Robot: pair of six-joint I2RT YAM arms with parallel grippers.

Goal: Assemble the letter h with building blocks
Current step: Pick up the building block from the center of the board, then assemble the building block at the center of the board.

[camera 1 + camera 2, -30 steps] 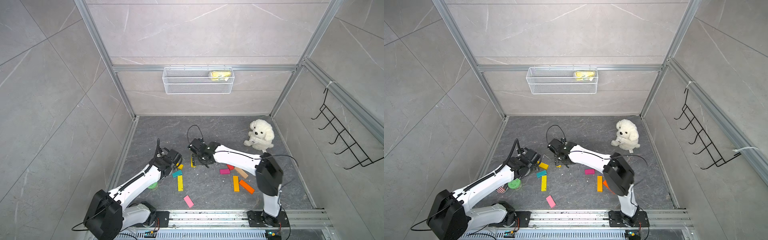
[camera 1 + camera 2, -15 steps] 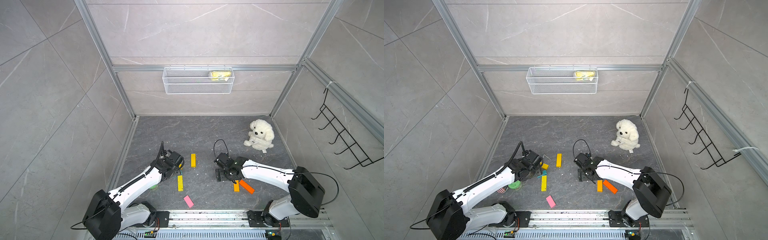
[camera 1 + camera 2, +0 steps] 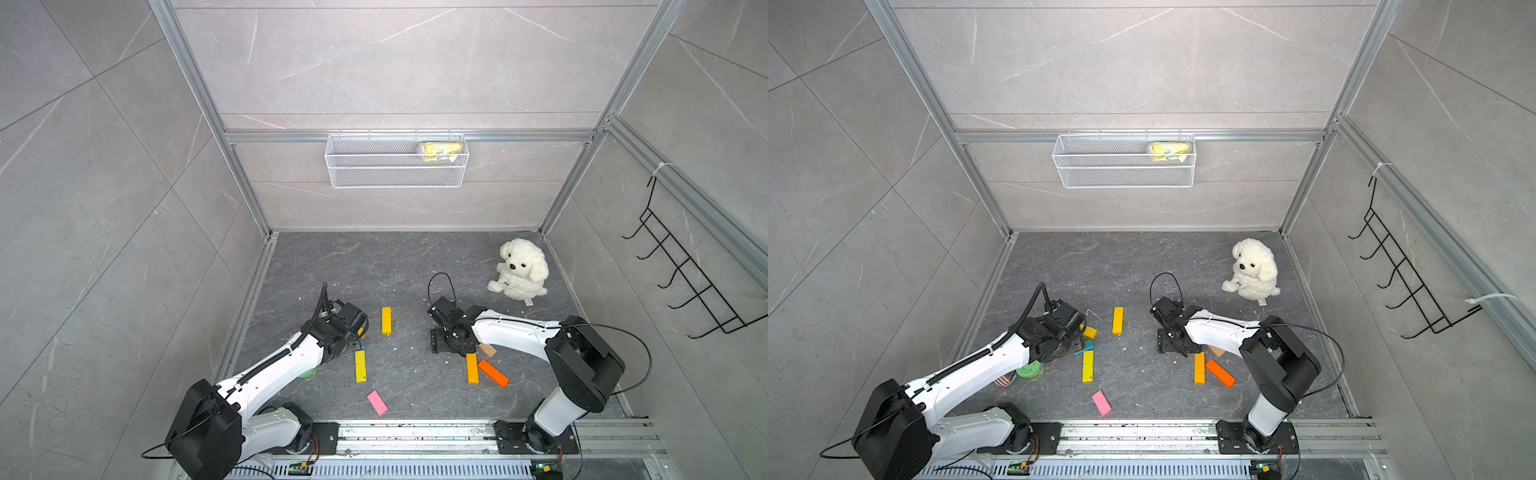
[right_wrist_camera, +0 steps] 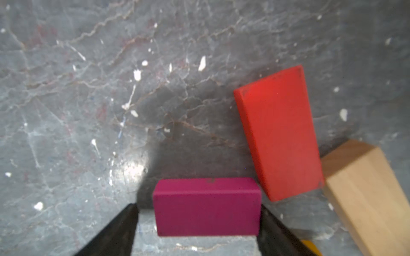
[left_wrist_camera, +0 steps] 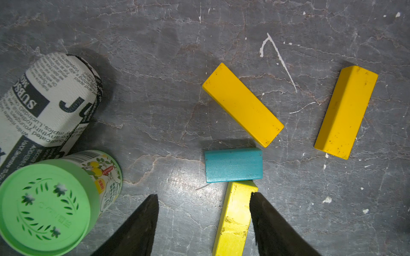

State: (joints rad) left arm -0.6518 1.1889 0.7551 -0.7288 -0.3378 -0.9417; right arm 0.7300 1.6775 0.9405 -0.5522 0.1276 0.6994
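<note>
Over the grey floor [image 3: 374, 266], low in both top views, jaws stand apart: left gripper [image 5: 203, 195], left of centre, has a lime-yellow bar [image 5: 235, 219] just beside one finger [image 5: 270, 226]; right gripper [image 4: 198, 205], right of centre, straddles the magenta block [image 4: 207, 207], gap on one side

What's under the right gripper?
In both top views the right gripper covers that spot. The wrist view shows a magenta block between the jaws, with a gap on one side, and a red block and a tan block beside it.
</note>
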